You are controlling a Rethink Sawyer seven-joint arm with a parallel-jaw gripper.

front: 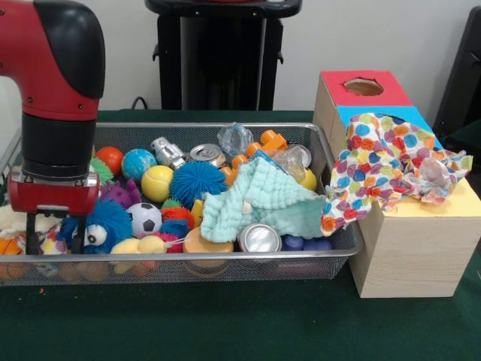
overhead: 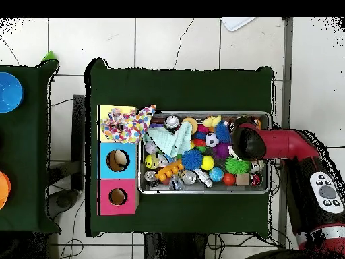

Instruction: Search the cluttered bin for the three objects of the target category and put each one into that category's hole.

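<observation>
Front view: polka-dot cloth [front: 391, 169] drapes over the yellow hole panel [front: 451, 201].

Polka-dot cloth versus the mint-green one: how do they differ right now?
The polka-dot cloth is draped over the yellow-panelled box, one corner trailing toward the wire basket; the mint-green waffle cloth lies inside the basket on the clutter. The first is white with multicoloured dots, the second plain mint. Both are crumpled and apart from the gripper.

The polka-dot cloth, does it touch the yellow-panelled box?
Touching. The front view shows the polka-dot cloth draped over the yellow-panelled box, lying on its top.
</observation>
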